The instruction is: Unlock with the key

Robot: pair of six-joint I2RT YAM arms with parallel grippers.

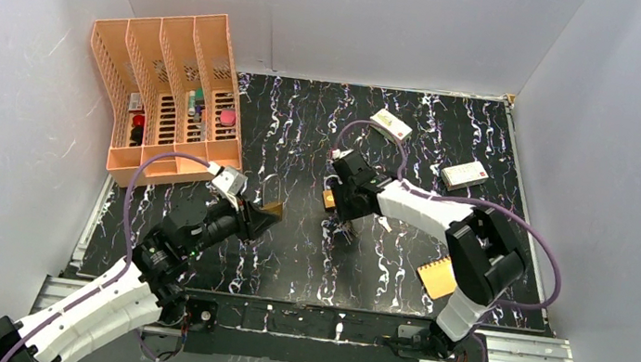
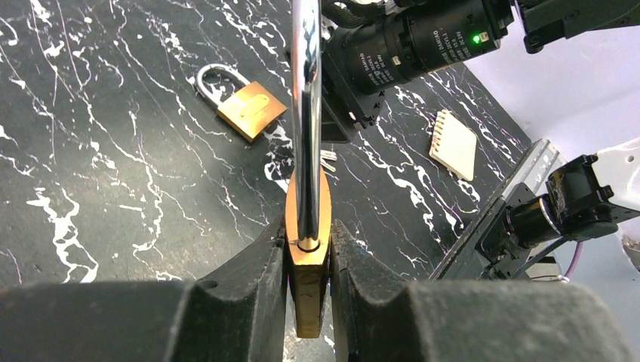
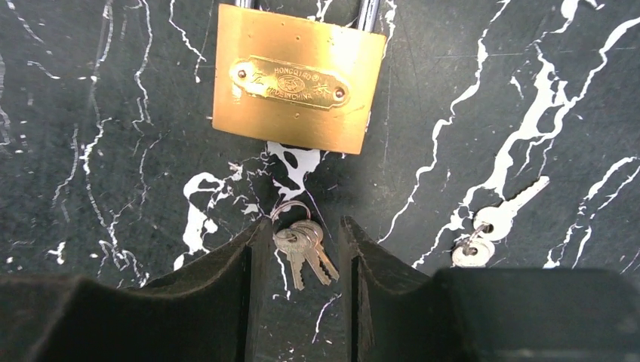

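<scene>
Right wrist view: a riveted plate is seen on the face of the brass padlock (image 3: 298,75), which lies flat on the black marbled table (image 3: 98,113). "HONGQIAO" is stamped on the plate, with "MADE IN CHINA" beneath it and a small round emblem at the middle whose detail cannot be read. The key (image 3: 304,253) is found just below that padlock, apart from it. It is a tiny bunch of silver-coloured keys gathered on a thin wire ring, with the blades fanned back toward the camera, and it is far smaller than the lock body. It lies on the table between the fingers of the right gripper (image 3: 303,230), whose jaws are spread to either side of it; no contact with the bunch is seen. A spare pair of keys (image 3: 490,226) on its own ring is seen to the right, well apart.

From the left wrist, the left gripper (image 2: 308,234) is seen clamped on a held padlock (image 2: 308,283). The lock is pinched across its flat brass faces and viewed edge-on, with its chromed shackle (image 2: 306,113) running upward. Pale lettering is printed on the black motor housing (image 2: 423,41) of the other arm, but it is too small to be read. A tan comb-edged card (image 2: 455,143) lies on the table.

In the top view an orange file rack (image 1: 164,95), a white box (image 1: 391,125) and a second white box (image 1: 465,174) are shown; their print cannot be read.
</scene>
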